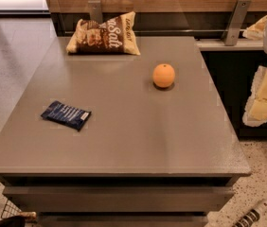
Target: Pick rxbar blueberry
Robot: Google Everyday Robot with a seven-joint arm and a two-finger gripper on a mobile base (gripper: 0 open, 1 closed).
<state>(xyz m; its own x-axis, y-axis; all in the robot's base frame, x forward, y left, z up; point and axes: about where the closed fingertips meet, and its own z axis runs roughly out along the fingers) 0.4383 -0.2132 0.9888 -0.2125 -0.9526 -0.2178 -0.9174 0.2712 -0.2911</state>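
The rxbar blueberry point(66, 115) is a small flat dark navy wrapper with pale lettering lines. It lies flat on the left part of the grey table point(133, 141), nearer the front edge. My gripper point(265, 94) shows as cream-yellow parts at the right edge of the camera view, beyond the table's right side and partly cut off. It is far to the right of the bar and holds nothing that I can see.
A cream-and-brown chip bag point(104, 34) lies at the table's back left. A round orange point(164, 75) sits right of centre. A wooden wall with metal brackets point(235, 20) runs behind. The floor lies to the left and in front.
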